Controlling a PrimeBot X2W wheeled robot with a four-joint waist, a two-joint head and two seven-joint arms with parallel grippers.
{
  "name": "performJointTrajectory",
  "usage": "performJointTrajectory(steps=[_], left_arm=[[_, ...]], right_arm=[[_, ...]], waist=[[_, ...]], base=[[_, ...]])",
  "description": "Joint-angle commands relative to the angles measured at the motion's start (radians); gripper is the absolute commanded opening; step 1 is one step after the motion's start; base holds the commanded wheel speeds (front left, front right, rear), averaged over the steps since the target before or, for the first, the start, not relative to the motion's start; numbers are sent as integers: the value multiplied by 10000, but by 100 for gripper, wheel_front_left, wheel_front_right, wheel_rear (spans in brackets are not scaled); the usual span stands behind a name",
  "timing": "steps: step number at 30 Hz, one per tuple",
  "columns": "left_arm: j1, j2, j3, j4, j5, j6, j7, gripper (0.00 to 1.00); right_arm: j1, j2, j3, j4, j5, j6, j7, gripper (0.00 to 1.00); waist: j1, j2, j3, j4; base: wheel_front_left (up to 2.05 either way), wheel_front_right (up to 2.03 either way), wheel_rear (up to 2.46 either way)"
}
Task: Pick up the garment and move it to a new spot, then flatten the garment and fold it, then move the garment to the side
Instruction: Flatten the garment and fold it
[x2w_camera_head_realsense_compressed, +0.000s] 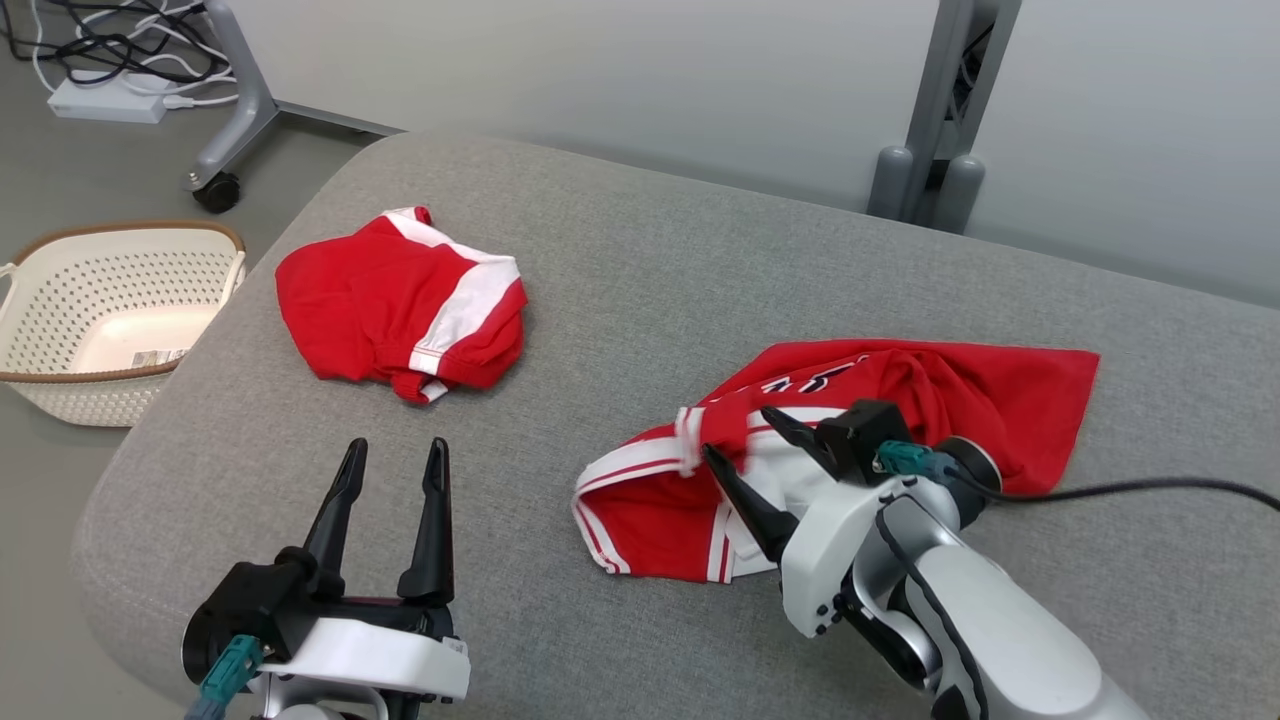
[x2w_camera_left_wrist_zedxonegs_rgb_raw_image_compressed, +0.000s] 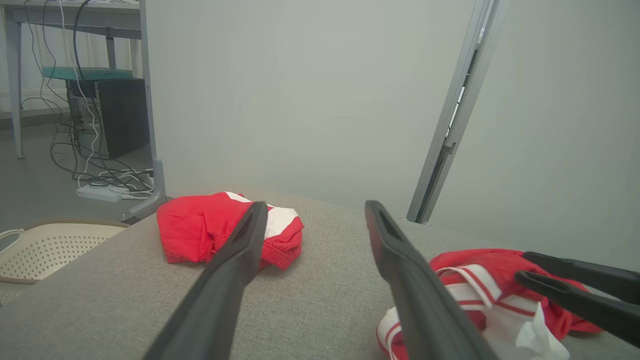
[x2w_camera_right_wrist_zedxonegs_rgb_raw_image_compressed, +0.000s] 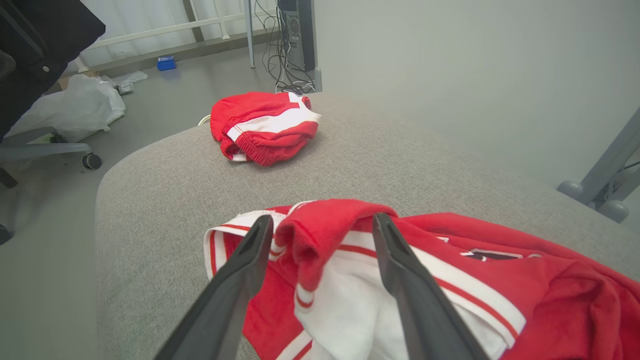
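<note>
A crumpled red garment (x2w_camera_head_realsense_compressed: 930, 400) with white, red-striped trim lies on the right half of the grey cushioned surface (x2w_camera_head_realsense_compressed: 640, 270). My right gripper (x2w_camera_head_realsense_compressed: 737, 432) hovers low over its left part, jaws open. In the right wrist view a raised red fold of the garment (x2w_camera_right_wrist_zedxonegs_rgb_raw_image_compressed: 550, 300) stands between the spread fingers of the right gripper (x2w_camera_right_wrist_zedxonegs_rgb_raw_image_compressed: 322, 220) without being pinched. My left gripper (x2w_camera_head_realsense_compressed: 396, 447) is open and empty near the front left of the surface. The left wrist view shows the left gripper (x2w_camera_left_wrist_zedxonegs_rgb_raw_image_compressed: 316, 205), the garment (x2w_camera_left_wrist_zedxonegs_rgb_raw_image_compressed: 470, 285) and the right gripper (x2w_camera_left_wrist_zedxonegs_rgb_raw_image_compressed: 522, 266).
A second red and white garment (x2w_camera_head_realsense_compressed: 390, 300) lies bunched at the back left of the surface (x2w_camera_left_wrist_zedxonegs_rgb_raw_image_compressed: 195, 230) (x2w_camera_right_wrist_zedxonegs_rgb_raw_image_compressed: 260, 125). A cream perforated basket (x2w_camera_head_realsense_compressed: 130, 228) stands on the floor to the left. Grey stand legs (x2w_camera_head_realsense_compressed: 925, 180) and cables (x2w_camera_head_realsense_compressed: 100, 50) sit behind.
</note>
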Motion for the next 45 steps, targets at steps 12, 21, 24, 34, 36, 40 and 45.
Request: performJointTrajectory(steps=[12, 21, 24, 34, 36, 40, 45], left_arm=[[88, 41, -35, -149, -115, 45, -12, 100], [85, 41, -478, -191, -207, 91, -10, 100], [166, 41, -565, -110, -237, 112, -10, 100], [96, 43, -991, 949, -609, 153, -12, 100], [48, 40, -1063, 1012, -680, 115, -12, 100], [-30, 38, -1778, 1686, -1292, -391, -12, 100], [-494, 46, -2357, 2603, -2186, -215, -10, 100]], right_arm=[[-393, -319, -716, 843, -780, 1, -1109, 100], [1566, -572, -3315, -510, -1725, 1, -2456, 100], [2487, -393, -4364, -1268, -2172, 1, -2606, 100], [4018, 52, -5617, -2586, -2722, 1, -2669, 100], [3933, 60, -5606, -2687, -2759, 1, -2672, 100], [3679, 64, -5572, -2757, -2716, 1, -2674, 100], [3469, 65, -5463, -2770, -2540, 1, -2676, 100]], waist=[[0, 0, -246, -836], [0, 0, -541, -1683], [0, 0, -572, -1908], [0, 0, -499, -2465], [0, 0, -447, -2527], [0, 0, -236, -2675], [0, 0, 61, -2884]], base=[[0, 0, 0], [0, 0, 0], [0, 0, 0], [0, 0, 0], [0, 0, 0], [0, 0, 0], [0, 0, 0]])
